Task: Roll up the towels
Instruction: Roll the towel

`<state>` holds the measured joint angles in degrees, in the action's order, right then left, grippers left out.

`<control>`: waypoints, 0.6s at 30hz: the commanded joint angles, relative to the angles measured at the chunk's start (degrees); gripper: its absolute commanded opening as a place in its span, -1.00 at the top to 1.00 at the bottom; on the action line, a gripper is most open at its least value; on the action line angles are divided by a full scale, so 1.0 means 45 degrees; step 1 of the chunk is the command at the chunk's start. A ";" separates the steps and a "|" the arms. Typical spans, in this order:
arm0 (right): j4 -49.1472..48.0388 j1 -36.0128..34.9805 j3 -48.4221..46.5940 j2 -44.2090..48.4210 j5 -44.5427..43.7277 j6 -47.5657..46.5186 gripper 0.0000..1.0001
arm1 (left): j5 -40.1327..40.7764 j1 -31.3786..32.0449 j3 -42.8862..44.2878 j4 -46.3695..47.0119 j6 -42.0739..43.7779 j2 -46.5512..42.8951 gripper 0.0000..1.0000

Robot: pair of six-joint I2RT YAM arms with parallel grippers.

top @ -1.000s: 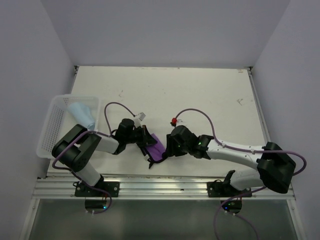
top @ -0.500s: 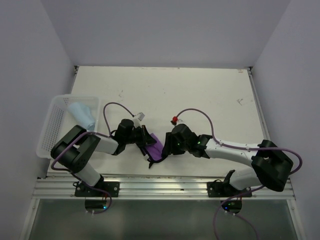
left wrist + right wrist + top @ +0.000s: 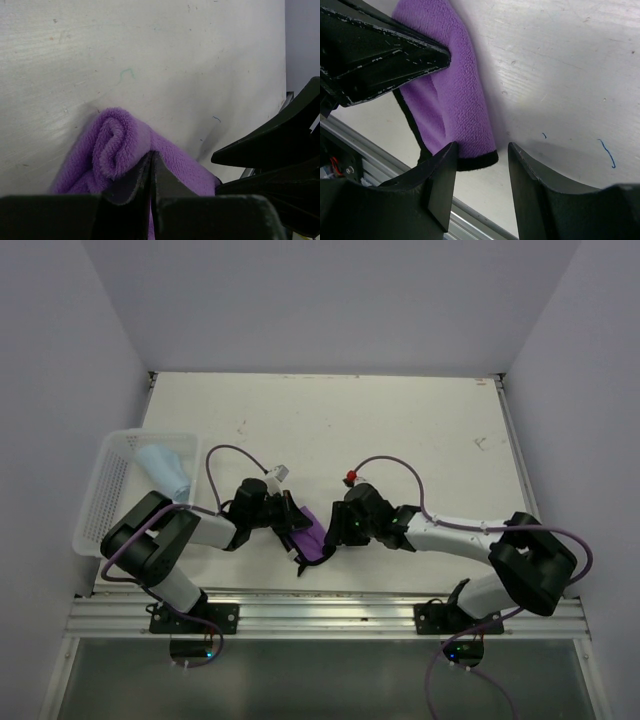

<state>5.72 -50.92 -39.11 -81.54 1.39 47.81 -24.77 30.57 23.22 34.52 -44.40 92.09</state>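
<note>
The dark towel (image 3: pixel 314 537) lies near the table's front edge, purple face up and partly rolled. Its rolled end (image 3: pixel 112 145) shows in the left wrist view, and its black-edged end (image 3: pixel 465 135) in the right wrist view. My left gripper (image 3: pixel 291 528) (image 3: pixel 151 156) is shut, pinching a fold of this towel beside the roll. My right gripper (image 3: pixel 336 535) (image 3: pixel 482 147) is open, its fingers (image 3: pixel 440 175) straddling the towel's black-edged end just above the table. The light blue towel (image 3: pixel 165 468) lies in the basket.
The white mesh basket (image 3: pixel 98 495) stands at the table's left edge. The metal rail (image 3: pixel 330 612) runs along the table's front edge, close in front of both grippers. The two grippers are very close to each other over the towel.
My right gripper has shifted slightly left, closer to the towel, and its arm has drawn in. My left gripper has barely moved.
</note>
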 commanded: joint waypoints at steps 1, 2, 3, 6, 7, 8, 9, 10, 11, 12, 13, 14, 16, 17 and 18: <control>-0.0955 0.0026 -0.0137 -0.0259 0.0726 0.0137 0.03 | 0.1463 -0.0074 -0.0493 -0.1793 0.0707 0.0277 0.88; -0.1016 0.0026 -0.0098 -0.0376 0.0804 0.0137 0.03 | 0.1463 -0.0074 -0.0473 -0.1812 0.0707 0.0296 0.88; -0.1094 0.0026 -0.0078 -0.0435 0.0940 0.0117 0.03 | 0.1463 -0.0074 -0.0473 -0.1812 0.0707 0.0296 0.88; -0.1192 0.0026 0.0117 -0.0397 0.1117 0.0117 0.03 | 0.1463 -0.0074 -0.0434 -0.1812 0.0727 0.0355 0.88; -0.1211 0.0026 0.0176 -0.0377 0.1137 0.0117 0.03 | 0.1463 -0.0074 -0.0434 -0.1812 0.0727 0.0394 0.88; -0.1192 0.0026 0.0234 -0.0377 0.1156 0.0117 0.03 | 0.1463 -0.0074 -0.0434 -0.1793 0.0727 0.0413 0.88; -0.1192 0.0026 0.0273 -0.0396 0.1195 0.0079 0.03 | 0.1463 -0.0074 -0.0415 -0.1793 0.0727 0.0452 0.88; -0.1501 0.0045 0.0274 -0.0435 0.1350 0.0040 0.03 | 0.1463 -0.0074 -0.0376 -0.1812 0.0727 0.0472 0.88; -0.1543 0.0026 0.0312 -0.0513 0.1429 0.0059 0.03 | 0.1482 -0.0074 -0.0395 -0.1793 0.0727 0.0472 0.88; -0.1582 0.0006 0.0352 -0.0591 0.1488 0.0039 0.03 | 0.1463 -0.0074 -0.0356 -0.1812 0.0707 0.0491 0.88; -0.1583 -0.0013 0.0391 -0.0630 0.1488 0.0039 0.04 | 0.1463 -0.0074 -0.0337 -0.1812 0.0707 0.0472 0.89; -0.1583 0.0006 0.0468 -0.0689 0.1450 0.0000 0.05 | 0.1463 -0.0074 -0.0317 -0.1812 0.0707 0.0453 0.89; -0.1582 0.0006 0.0586 -0.0767 0.1372 -0.0019 0.07 | 0.1501 -0.0093 -0.0317 -0.1871 0.0727 0.0414 0.89; -0.1583 0.0006 0.0722 -0.0787 0.1294 -0.0039 0.08 | 0.1502 -0.0074 -0.0298 -0.1890 0.0746 0.0414 0.89; -0.1602 -0.0013 0.0781 -0.0826 0.1274 -0.0058 0.10 | 0.1502 -0.0074 -0.0297 -0.1891 0.0765 0.0433 0.88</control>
<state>0.25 -50.94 -36.71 -84.58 6.15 47.79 -24.75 30.57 23.24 34.48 -44.40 92.12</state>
